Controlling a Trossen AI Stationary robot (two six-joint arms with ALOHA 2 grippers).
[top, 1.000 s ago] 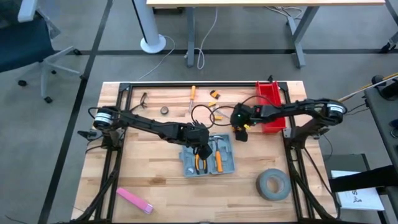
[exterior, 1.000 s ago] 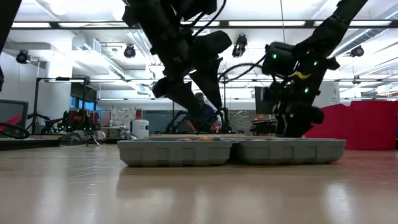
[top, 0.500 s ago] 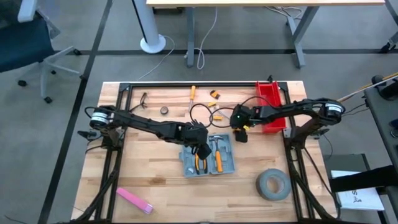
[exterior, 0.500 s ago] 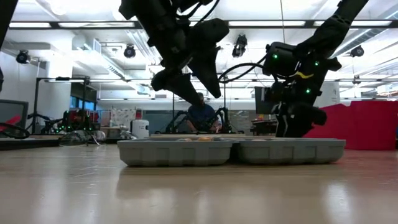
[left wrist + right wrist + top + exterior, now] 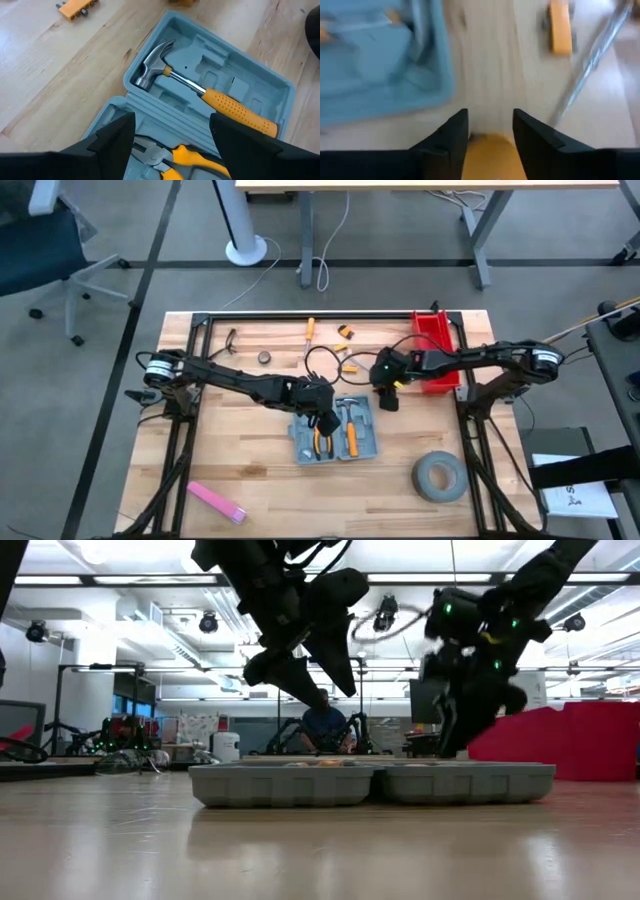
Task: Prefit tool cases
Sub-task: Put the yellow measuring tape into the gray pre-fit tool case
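Observation:
The blue-grey tool case (image 5: 335, 430) lies open on the table, both halves flat. A hammer (image 5: 200, 90) with an orange grip lies in one half and orange-handled pliers (image 5: 175, 155) in the other. My left gripper (image 5: 172, 117) hovers open above the case's hinge (image 5: 325, 420), touching nothing. My right gripper (image 5: 385, 395) stands just off the case's far right corner (image 5: 380, 65), with an orange thing (image 5: 490, 150) between its fingers. In the low view it hangs slanted above the case's right end (image 5: 450, 740). My right gripper has the rounded end (image 5: 490, 147) of the orange thing between its two fingers, which slant down toward the table. The thing fills the gap between them. The picture is blurred, so I cannot tell what the thing is or whether it is clear of the table.
A red bin (image 5: 435, 345) stands at the far right, and a grey tape roll (image 5: 438, 477) lies near the right front. A black cable loop (image 5: 325, 362), an orange screwdriver (image 5: 309, 338) and small orange bits (image 5: 343, 332) lie beyond the case. A pink block (image 5: 216, 502) lies near left.
My right gripper has risen a little beside the case's far right corner and tipped, its fingers now slanting more in the low view. The case has stayed where it was.

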